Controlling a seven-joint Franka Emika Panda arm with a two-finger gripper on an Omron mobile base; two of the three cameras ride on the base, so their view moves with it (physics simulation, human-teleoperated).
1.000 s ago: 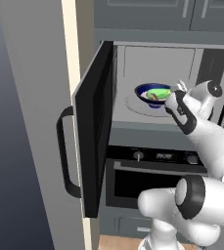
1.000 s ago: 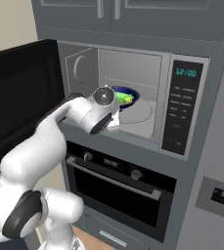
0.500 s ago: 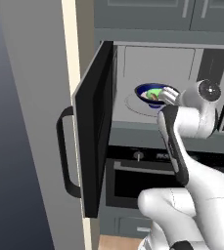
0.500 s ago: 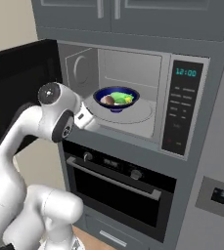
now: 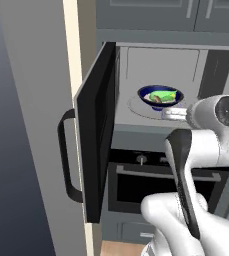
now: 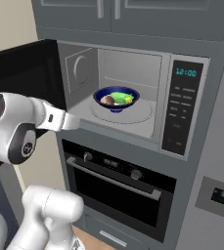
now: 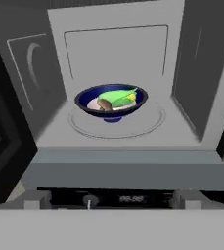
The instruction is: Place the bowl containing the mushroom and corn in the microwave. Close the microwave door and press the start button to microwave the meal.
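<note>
The dark blue bowl (image 5: 160, 96) (image 6: 116, 99) (image 7: 111, 102) stands on the round glass turntable (image 7: 150, 122) inside the microwave (image 6: 133, 58). In it lie the green corn (image 6: 121, 96) (image 7: 119, 96) and the brown mushroom (image 6: 108, 100) (image 7: 105, 104). The microwave door (image 5: 97, 130) (image 6: 20, 68) is swung wide open to the left, its curved black handle (image 5: 66, 150) facing outward. My gripper (image 5: 174, 114) (image 6: 72, 122) (image 7: 111, 200) is open and holds nothing. It hovers just outside the cavity's front sill, pointing in at the bowl.
A black oven (image 5: 146, 187) (image 6: 118, 185) with knobs sits right under the microwave. The control panel with its lit clock (image 6: 186, 73) is on the microwave's right side. Grey cabinets (image 6: 113, 12) hang above. A pale wall (image 5: 31, 100) stands behind the open door.
My arm has drawn back out of the microwave cavity, leaving the bowl on the turntable. The gripper has stayed open and the door has not moved.
</note>
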